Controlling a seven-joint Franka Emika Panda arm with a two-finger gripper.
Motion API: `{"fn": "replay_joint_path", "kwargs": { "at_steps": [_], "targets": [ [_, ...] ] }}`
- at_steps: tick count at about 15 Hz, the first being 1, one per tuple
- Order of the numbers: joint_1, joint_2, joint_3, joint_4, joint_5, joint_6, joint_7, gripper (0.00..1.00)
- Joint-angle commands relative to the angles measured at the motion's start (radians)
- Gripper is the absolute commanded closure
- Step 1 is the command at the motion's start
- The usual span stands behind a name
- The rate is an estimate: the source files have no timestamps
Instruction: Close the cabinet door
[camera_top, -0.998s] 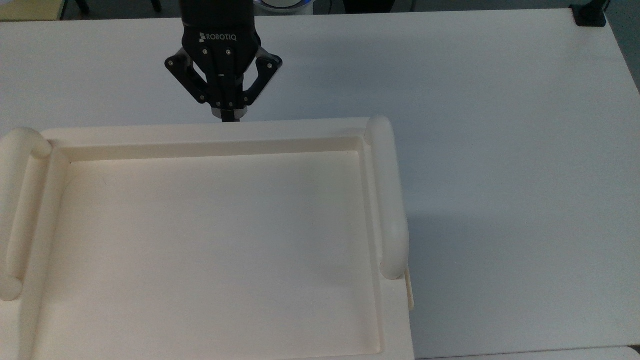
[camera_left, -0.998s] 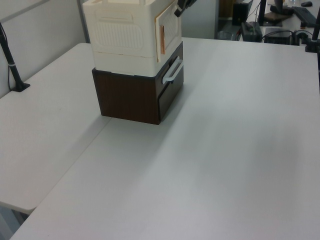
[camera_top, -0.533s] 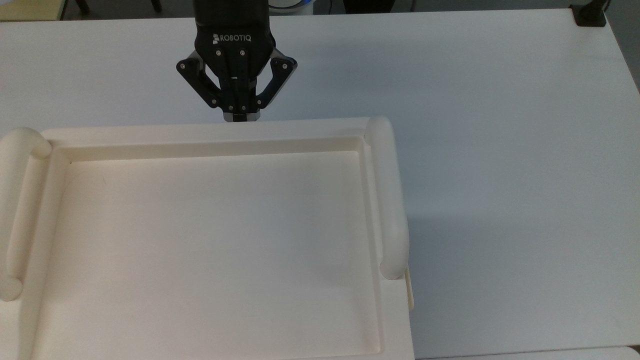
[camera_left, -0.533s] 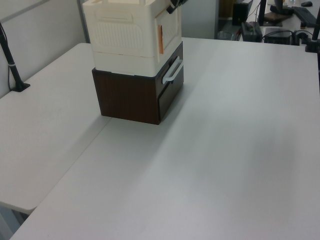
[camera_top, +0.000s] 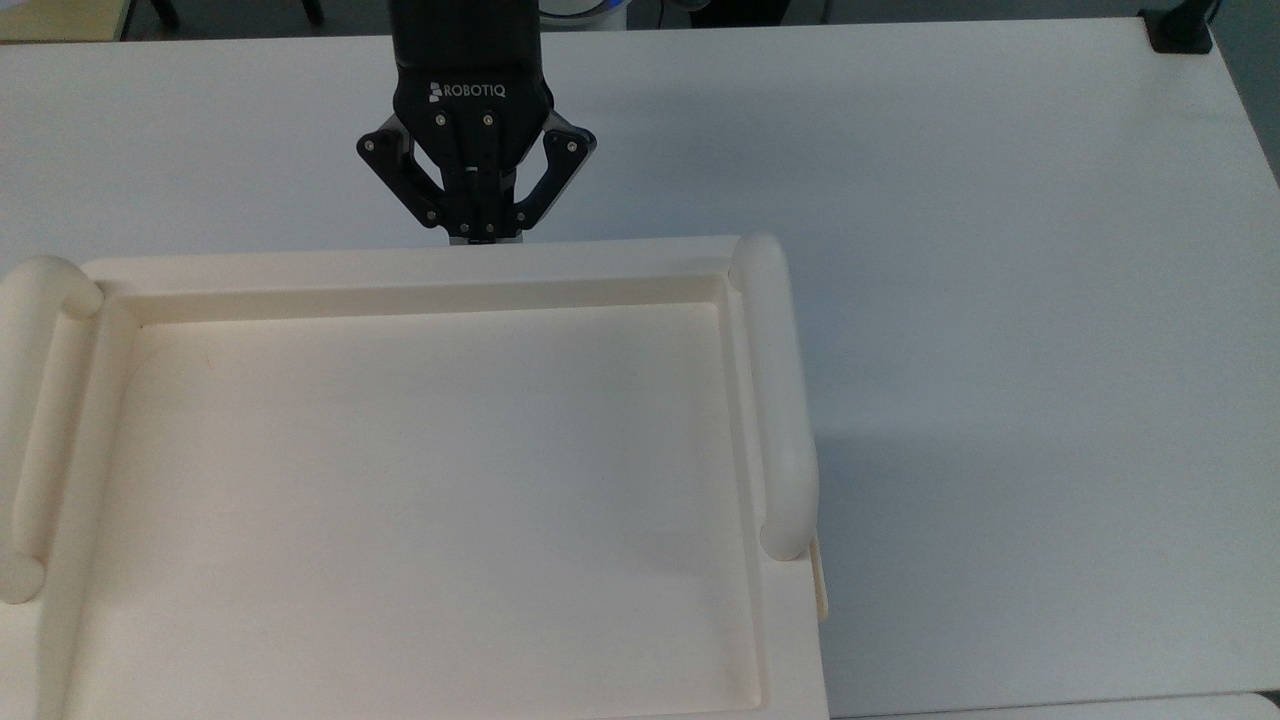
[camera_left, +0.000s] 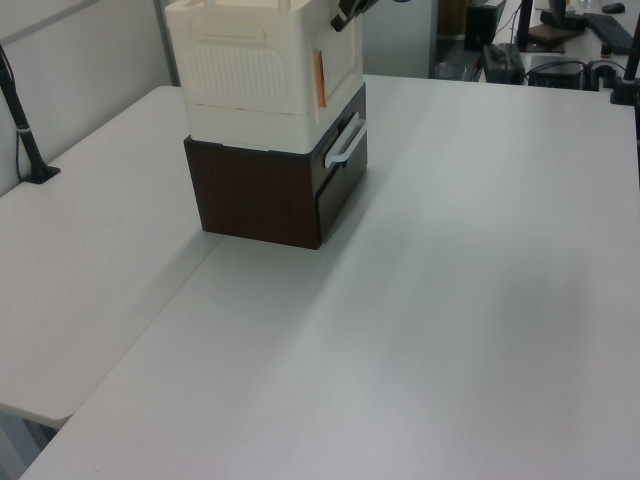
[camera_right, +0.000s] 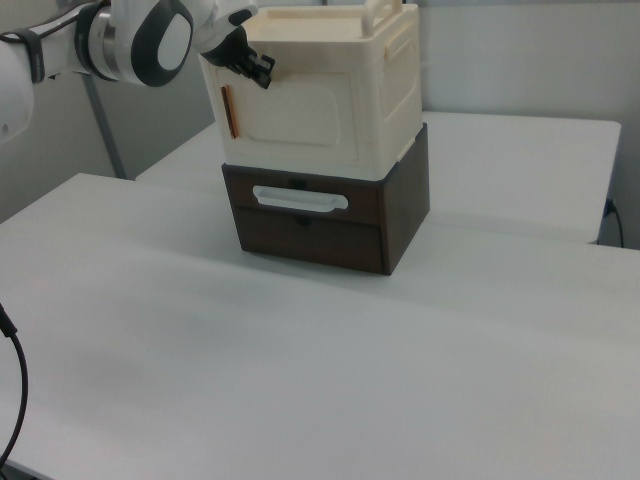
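Cabinet door (camera_right: 290, 118) lies nearly flush on the cream cabinet's front, atop the brown drawer unit (camera_right: 325, 215) on the counter (camera_right: 300, 370). End effector (camera_top: 484, 236), fingers pinched together and empty, could slip off the upper edge, leaving it unlatched.

White bench (camera_right: 480, 330) with one stacked unit.
A dark brown drawer base (camera_right: 330, 225) is set on it toward 12 o'clock in the right view.
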Motion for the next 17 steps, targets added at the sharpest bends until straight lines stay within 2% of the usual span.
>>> {"fn": "replay_joint_path", "kwargs": {
  "at_steps": [1, 6, 9, 17],
  "targets": [
    [0.011, 0.027, -0.001, -0.012, 0.003, 0.033, 0.006, 1.0],
    [0.011, 0.012, -0.001, -0.014, -0.005, 0.015, -0.02, 1.0],
    [0.009, 0.009, -0.001, -0.02, -0.014, -0.102, -0.073, 1.0],
    [0.008, 0.043, 0.014, -0.014, -0.01, -0.074, -0.078, 1.0]
  ]
}}
